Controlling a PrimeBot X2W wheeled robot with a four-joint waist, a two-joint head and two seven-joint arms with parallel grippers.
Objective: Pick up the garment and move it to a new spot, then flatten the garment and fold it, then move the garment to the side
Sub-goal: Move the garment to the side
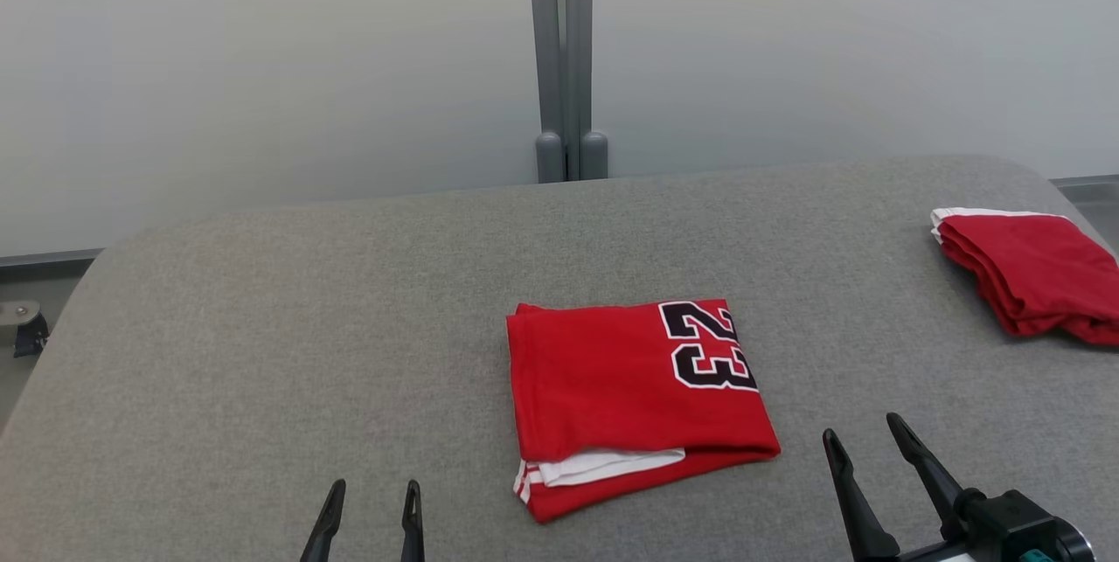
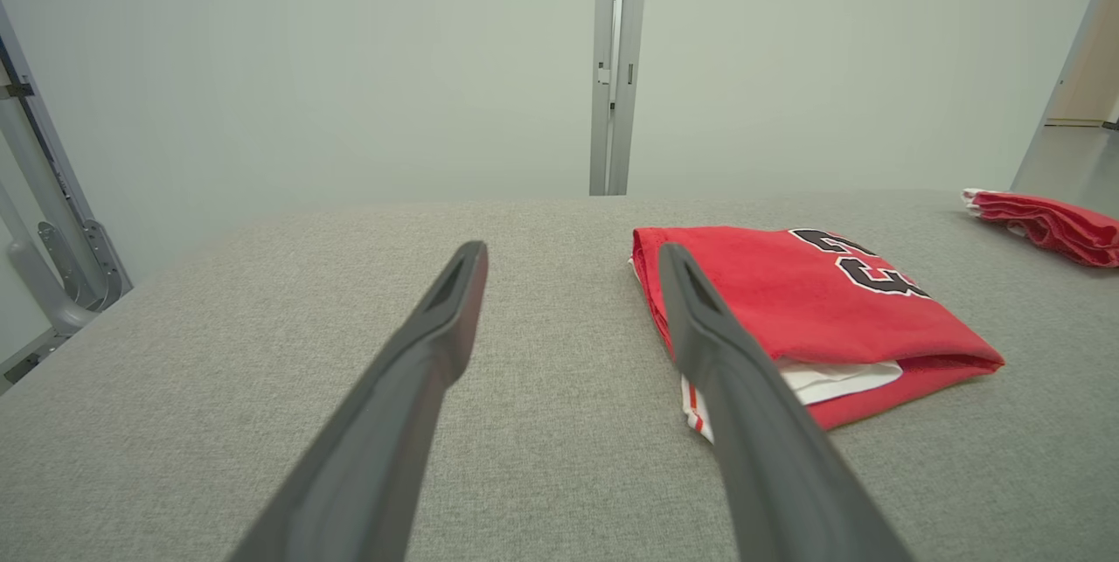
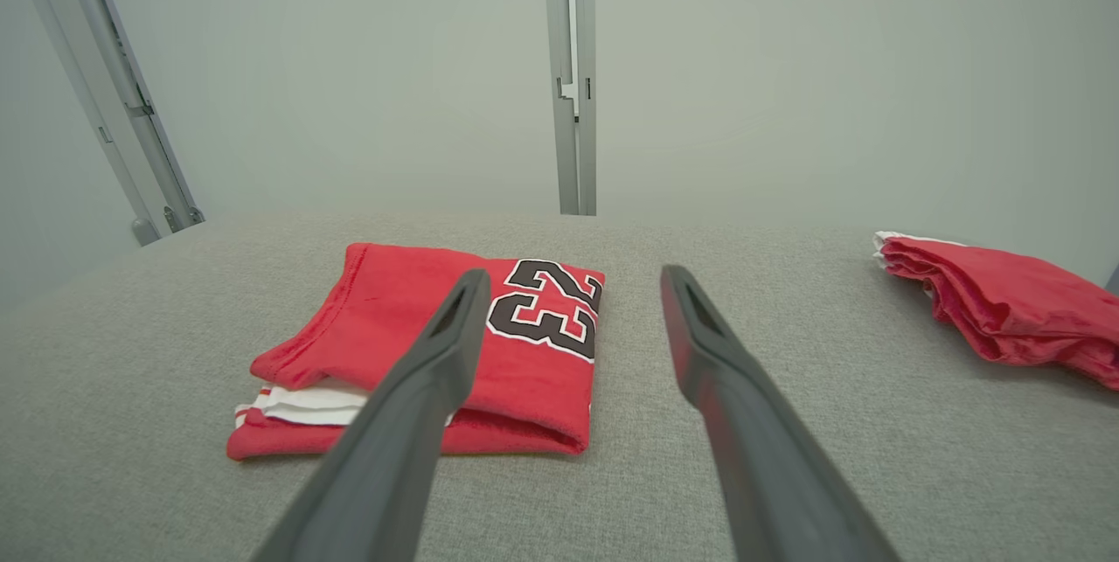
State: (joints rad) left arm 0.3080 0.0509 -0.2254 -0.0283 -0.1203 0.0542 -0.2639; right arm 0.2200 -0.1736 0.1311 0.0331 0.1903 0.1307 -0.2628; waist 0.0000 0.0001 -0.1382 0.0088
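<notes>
Here, the folded garment (image 1: 629, 396) lies mid-table (image 1: 262, 326), between the left gripper (image 1: 374, 488) and right gripper (image 1: 861, 425), both wide open and empty at the near edge. Likely risk: a pinch catching only the top layer would unfold it on the move aside, perhaps toward the far-right red pile (image 1: 1032, 282).

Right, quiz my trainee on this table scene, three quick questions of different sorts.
1. True or false: the left gripper and the right gripper both stand open, holding nothing.
2. The number printed on the folded garment in the middle reads: A 32, B 23, C 45.
3. Fill in: the second red garment lies on the grey table toward the robot's ____ side.
Key: 1 true; 2 B; 3 right.
</notes>
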